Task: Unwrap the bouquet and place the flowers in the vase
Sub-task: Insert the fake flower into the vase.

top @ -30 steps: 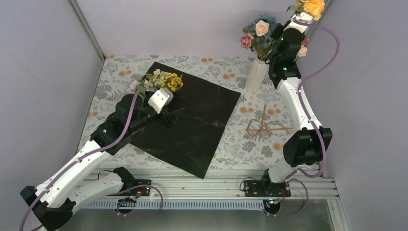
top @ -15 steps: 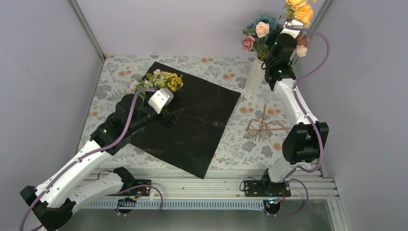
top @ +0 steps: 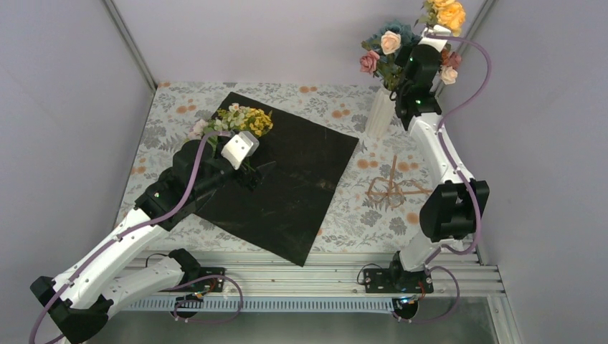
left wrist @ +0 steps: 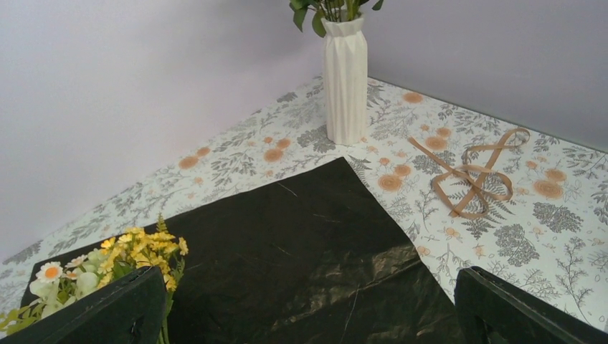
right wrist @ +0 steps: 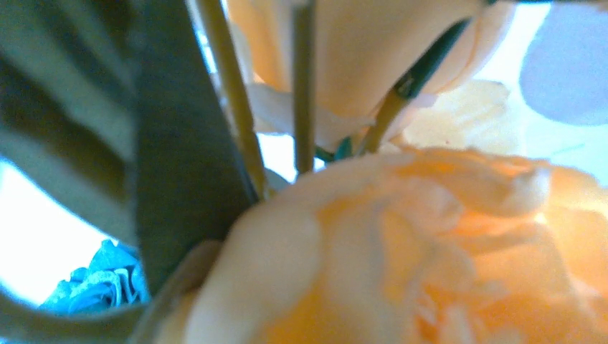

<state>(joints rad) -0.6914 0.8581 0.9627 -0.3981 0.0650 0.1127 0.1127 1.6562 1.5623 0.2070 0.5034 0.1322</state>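
The white ribbed vase (top: pixel 380 111) stands at the back right and holds pink, peach and blue flowers (top: pixel 387 46). My right gripper (top: pixel 436 29) is raised just right of those blooms, shut on a stem of orange flowers (top: pixel 449 13). Its fingers are hidden; the orange bloom (right wrist: pixel 430 251) fills the right wrist view. The black sheet (top: pixel 287 179) lies flat and unwrapped, with yellow and white flowers (top: pixel 244 118) at its far left corner. My left gripper (top: pixel 254 170) hovers open over the sheet, just near of them. The left wrist view shows the yellow flowers (left wrist: pixel 136 251) and the vase (left wrist: pixel 345 79).
A loose tan ribbon (top: pixel 393 188) lies on the floral tablecloth (top: pixel 344 215) right of the sheet, below the vase. Grey walls close in the table at the back and sides, with the vase near the back right corner.
My right arm has swung left, carrying the orange flowers closer to the blooms above the vase. The left arm has not moved.
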